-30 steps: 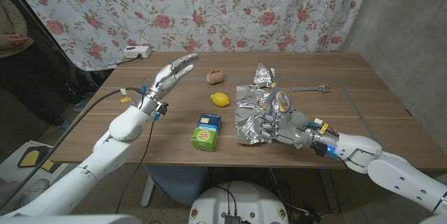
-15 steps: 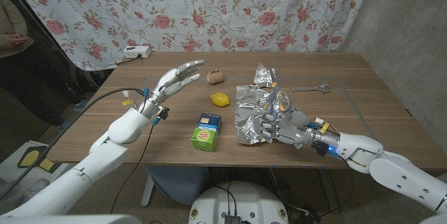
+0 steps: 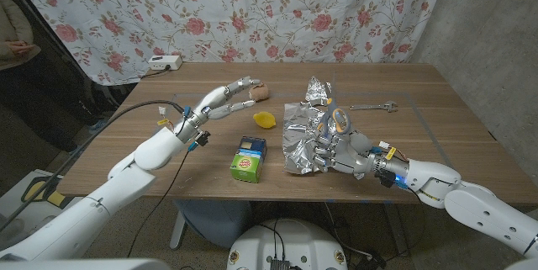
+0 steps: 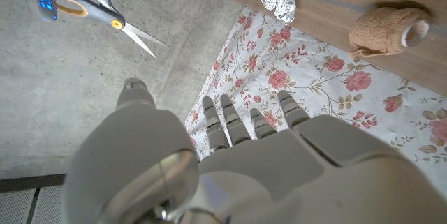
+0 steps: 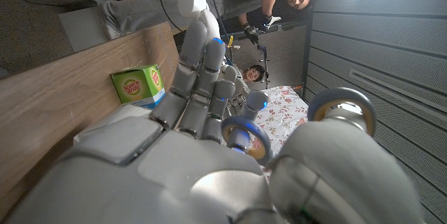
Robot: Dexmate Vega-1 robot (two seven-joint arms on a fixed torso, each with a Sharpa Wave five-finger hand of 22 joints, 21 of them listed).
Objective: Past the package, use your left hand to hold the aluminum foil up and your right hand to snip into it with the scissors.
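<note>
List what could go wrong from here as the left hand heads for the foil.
1. The open left hand hangs above the table near the lemon and a brown object; reaching on toward the aluminum foil it could knock either one.
2. The right hand holds the scissors over the foil, so a lift might snag on the blades or tear the crumpled sheet.
</note>
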